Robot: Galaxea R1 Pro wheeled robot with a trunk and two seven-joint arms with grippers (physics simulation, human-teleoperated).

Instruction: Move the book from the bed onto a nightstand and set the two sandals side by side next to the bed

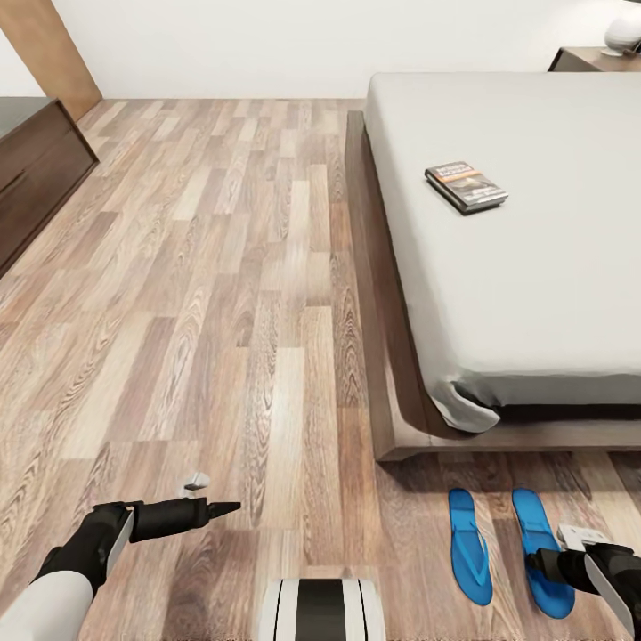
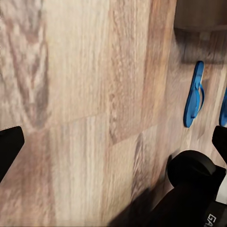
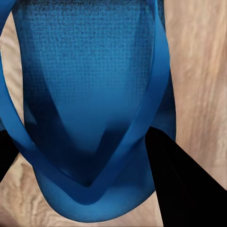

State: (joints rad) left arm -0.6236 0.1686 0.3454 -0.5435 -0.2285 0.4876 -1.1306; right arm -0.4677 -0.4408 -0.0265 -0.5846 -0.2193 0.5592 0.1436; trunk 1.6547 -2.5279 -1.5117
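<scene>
The book (image 1: pixel 466 185), dark with an orange band, lies flat on the off-white bed (image 1: pixel 552 294). On the wood floor by the bed's near end, the two blue sandals lie side by side, the left one (image 1: pixel 469 545) and the right one (image 1: pixel 539 550). My right gripper (image 1: pixel 539 563) is down at the right sandal (image 3: pixel 90 94); its dark fingers (image 3: pixel 184 184) stand apart on either side of the sole. Off to the left, my left gripper (image 1: pixel 227 508) hangs open over bare floor. Its wrist view catches a sandal (image 2: pixel 195 94). A nightstand (image 1: pixel 588 59) stands beyond the bed.
A long dark wooden bench (image 1: pixel 36 160) runs along the left wall, with a wooden door (image 1: pixel 49 44) behind it. A white round object (image 1: pixel 623 31) sits on the nightstand. The bed's dark frame (image 1: pixel 383 356) juts out low. Open floor spreads between bench and bed.
</scene>
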